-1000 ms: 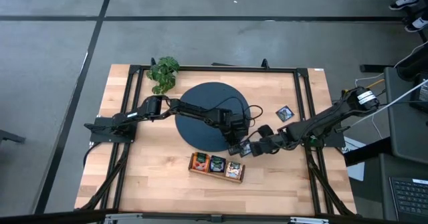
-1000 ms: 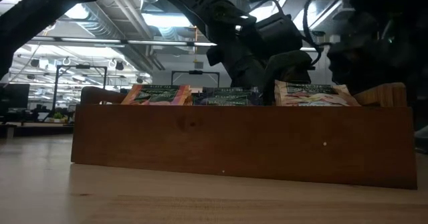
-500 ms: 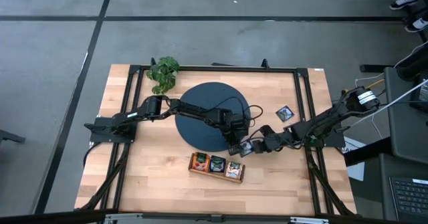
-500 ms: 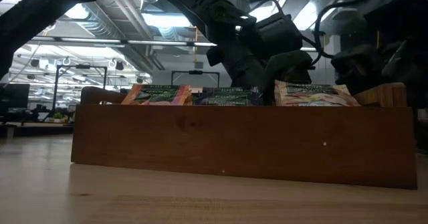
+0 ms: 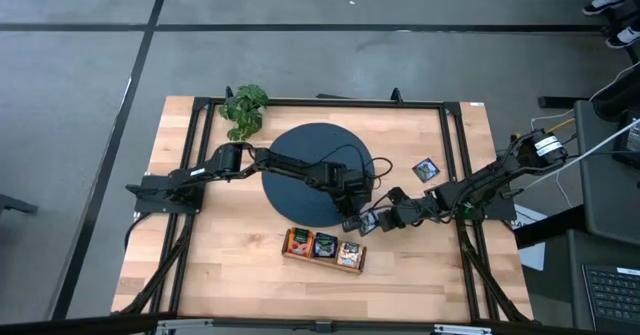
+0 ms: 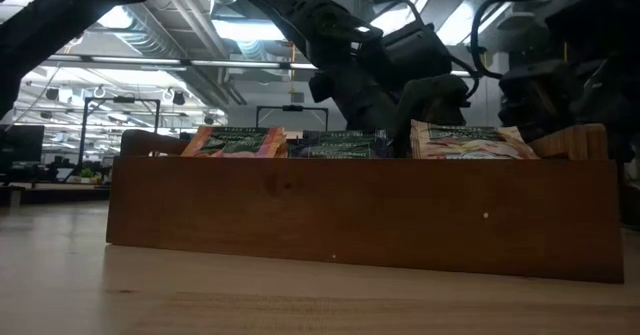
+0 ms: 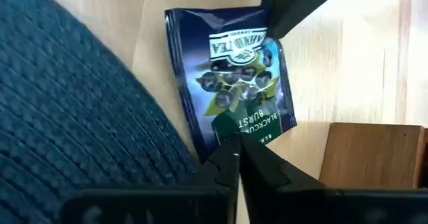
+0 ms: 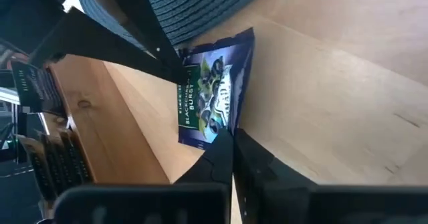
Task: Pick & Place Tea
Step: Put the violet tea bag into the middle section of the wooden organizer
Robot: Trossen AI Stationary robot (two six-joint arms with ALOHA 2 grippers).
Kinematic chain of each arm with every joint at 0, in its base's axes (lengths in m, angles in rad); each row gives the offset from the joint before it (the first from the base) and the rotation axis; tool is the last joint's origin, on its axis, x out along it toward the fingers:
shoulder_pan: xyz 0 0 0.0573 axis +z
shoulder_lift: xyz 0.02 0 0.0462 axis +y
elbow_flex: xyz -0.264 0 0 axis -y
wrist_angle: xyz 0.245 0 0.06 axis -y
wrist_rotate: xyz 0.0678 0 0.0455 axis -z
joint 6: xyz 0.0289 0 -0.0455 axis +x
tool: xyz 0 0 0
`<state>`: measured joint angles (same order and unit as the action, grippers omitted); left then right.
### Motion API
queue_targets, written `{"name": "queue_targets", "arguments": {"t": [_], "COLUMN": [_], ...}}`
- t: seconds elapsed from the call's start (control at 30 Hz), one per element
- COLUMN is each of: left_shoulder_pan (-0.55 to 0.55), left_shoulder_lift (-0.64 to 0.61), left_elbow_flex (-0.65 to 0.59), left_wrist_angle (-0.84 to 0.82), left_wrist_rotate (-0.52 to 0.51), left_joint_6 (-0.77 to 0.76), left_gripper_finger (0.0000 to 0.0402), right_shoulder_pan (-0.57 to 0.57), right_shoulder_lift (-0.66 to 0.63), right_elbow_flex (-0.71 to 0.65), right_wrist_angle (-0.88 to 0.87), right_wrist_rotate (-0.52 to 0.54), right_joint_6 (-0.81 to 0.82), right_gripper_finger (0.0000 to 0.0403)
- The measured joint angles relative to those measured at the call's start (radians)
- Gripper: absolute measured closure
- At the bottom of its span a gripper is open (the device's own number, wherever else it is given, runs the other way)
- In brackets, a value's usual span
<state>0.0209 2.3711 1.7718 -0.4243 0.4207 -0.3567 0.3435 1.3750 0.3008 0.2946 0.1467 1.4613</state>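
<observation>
A dark blue tea sachet (image 7: 234, 77) with a fruit print sits between the round dark mat's (image 5: 315, 165) near right edge and the brown tray (image 5: 323, 247). My left gripper (image 7: 235, 158) reaches across the mat and is shut on one end of it. My right gripper (image 8: 227, 138) comes from the table's right and is shut on the other end. The tray's three compartments hold orange, dark and pale sachets standing on edge (image 6: 240, 140). Another dark sachet (image 5: 427, 170) lies flat on the table at the right. My left gripper pinches the sachet's lettered end (image 7: 231, 136) between its two fingertips, slanting down from the table's left. The sachet stands tilted off the wood; whether its lower edge touches the table I cannot tell. My right gripper pinches a corner at the sachet's logo end (image 8: 212, 134) between its two fingertips, slanting down from the table's right, opposite the left fingers (image 8: 170, 67).
A green leafy plant (image 5: 245, 108) stands at the far left corner. Black frame rails (image 5: 452, 155) run along the table's sides. Bare wood lies near the tray and at the near left.
My right gripper has tipped downward, closed in on the sachet from the right and shut on its free corner. The sachet stays where it was.
</observation>
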Motion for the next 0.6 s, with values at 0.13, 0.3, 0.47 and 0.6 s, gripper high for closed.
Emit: {"name": "queue_targets", "arguments": {"t": [0.13, 0.3, 0.47, 0.6], "left_shoulder_pan": [0.005, 0.005, -0.005, -0.003], "left_shoulder_lift": [-0.034, -0.132, -0.231, -0.283], "left_elbow_flex": [-0.004, -0.002, -0.002, 0.002], "left_wrist_angle": [-0.021, -0.050, -0.046, -0.034], "left_wrist_rotate": [-0.003, -0.051, -0.195, -0.261], "left_joint_6": [-0.039, -0.050, -0.075, -0.081], "left_gripper_finger": [0.0390, 0.0381, 0.0368, 0.0359], "right_shoulder_pan": [0.000, 0.000, 0.000, 0.000], "right_shoulder_lift": [0.000, -0.002, -0.020, -0.075], "right_elbow_flex": [0.002, 0.002, 0.002, 0.002], "right_wrist_angle": [0.005, 0.003, 0.009, 0.006], "right_wrist_rotate": [0.002, 0.002, 0.004, 0.051], "right_joint_6": [-0.002, -0.032, -0.055, -0.077], "right_gripper_finger": [0.0399, 0.0400, 0.0401, 0.0401]}}
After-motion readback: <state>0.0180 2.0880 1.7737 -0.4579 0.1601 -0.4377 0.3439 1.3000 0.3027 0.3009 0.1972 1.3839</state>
